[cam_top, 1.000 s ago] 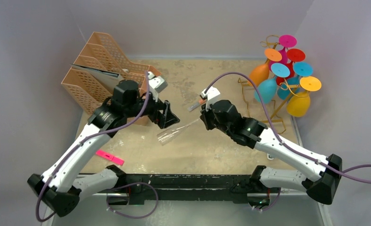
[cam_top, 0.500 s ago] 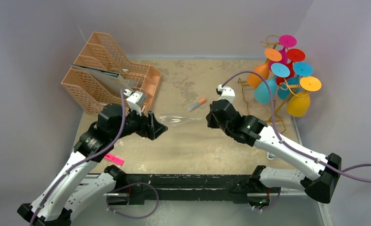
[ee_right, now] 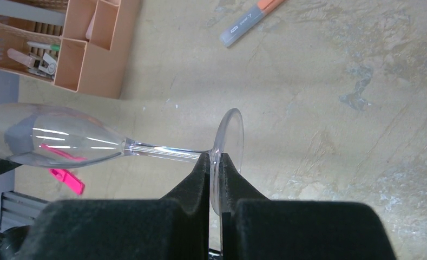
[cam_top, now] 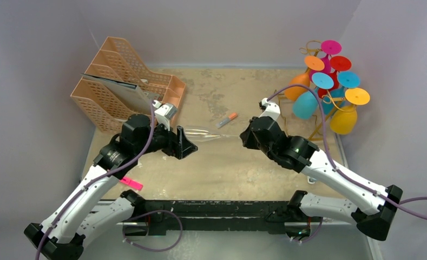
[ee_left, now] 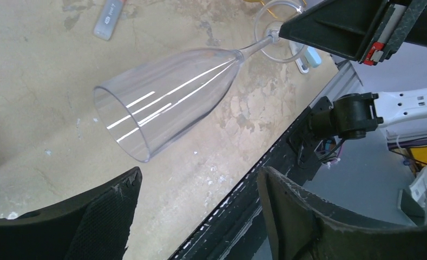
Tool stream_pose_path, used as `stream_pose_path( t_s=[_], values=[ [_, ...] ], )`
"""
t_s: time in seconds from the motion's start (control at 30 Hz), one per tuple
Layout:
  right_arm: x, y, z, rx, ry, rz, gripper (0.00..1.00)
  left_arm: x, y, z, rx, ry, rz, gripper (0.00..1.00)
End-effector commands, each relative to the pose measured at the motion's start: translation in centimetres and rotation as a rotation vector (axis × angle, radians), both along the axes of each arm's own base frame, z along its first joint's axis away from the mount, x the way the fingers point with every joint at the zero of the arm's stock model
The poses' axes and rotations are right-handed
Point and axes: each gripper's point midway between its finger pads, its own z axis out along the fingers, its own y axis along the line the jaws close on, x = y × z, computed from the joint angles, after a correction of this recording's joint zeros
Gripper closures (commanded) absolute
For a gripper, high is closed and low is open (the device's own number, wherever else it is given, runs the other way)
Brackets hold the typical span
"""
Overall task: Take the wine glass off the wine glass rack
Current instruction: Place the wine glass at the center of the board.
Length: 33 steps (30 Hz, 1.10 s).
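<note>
One sandy, mottled bench (cam_top: 238,173) carries the tall gold wire wine glass rack (cam_top: 281,110) at its far right corner. Off it, the clear stemmed wine glass (ee_left: 170,100) lies level in mid-air between the arms. The right tool (ee_right: 215,162) is pinched on its foot disc, and the left tool (ee_left: 197,176) is spread wide just short of the bowl's mouth.

Near half of the surface (cam_top: 238,165): bare ground, passage available. Across the middle the wine glass (ee_left: 168,103) hangs level — foot pinched in the right end effector (ee_right: 215,162), bowl mouth just ahead of the left end effector (ee_left: 199,179), whose jaws stand apart — and bars a straight crossing. Far left: peach file organiser (cam_top: 125,89). Far right, near the wall: wine glass rack (cam_top: 318,128) hung with coloured glasses (cam_top: 343,120). A marker (cam_top: 227,119) lies beyond the glass; a pink object (cam_top: 126,181) lies at the near left.
</note>
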Motion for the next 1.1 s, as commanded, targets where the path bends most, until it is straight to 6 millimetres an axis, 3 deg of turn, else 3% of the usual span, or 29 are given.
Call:
stream_pose_path(
  t_s=[0.0,0.27,0.47,0.57,0.87,1.03,1.07],
  values=[
    [-0.3,0.4,1.1,0.066,-0.002,-0.002,1.0,0.4,0.8,2.8,0.026,-0.122,-0.002,0.2],
    [-0.7,1.5,0.6,0.123,0.021,0.025,1.0,0.2,0.4,2.8,0.043,-0.128,-0.054,0.17],
    [-1.1,2.1,0.8,0.175,0.029,0.046,1.0,-0.8,-1.2,3.5,0.004,-0.128,-0.18,0.34],
    [-1.3,2.3,0.9,0.185,0.032,0.059,1.0,-1.1,-1.3,4.0,-0.01,-0.134,-0.199,0.49],
    [-1.9,2.7,0.9,0.223,0.043,0.085,1.0,-3.2,-1.8,7.6,-0.113,-0.186,-0.279,0.71],
    [-2.2,3.1,1.1,0.25,0.047,0.104,1.0,-3.3,-1.8,8.5,-0.144,-0.197,-0.263,1.0],
    [-2.3,3.2,1.1,0.259,0.044,0.109,1.0,-3.4,-1.9,8.7,-0.153,-0.199,-0.269,1.0]
  ],
)
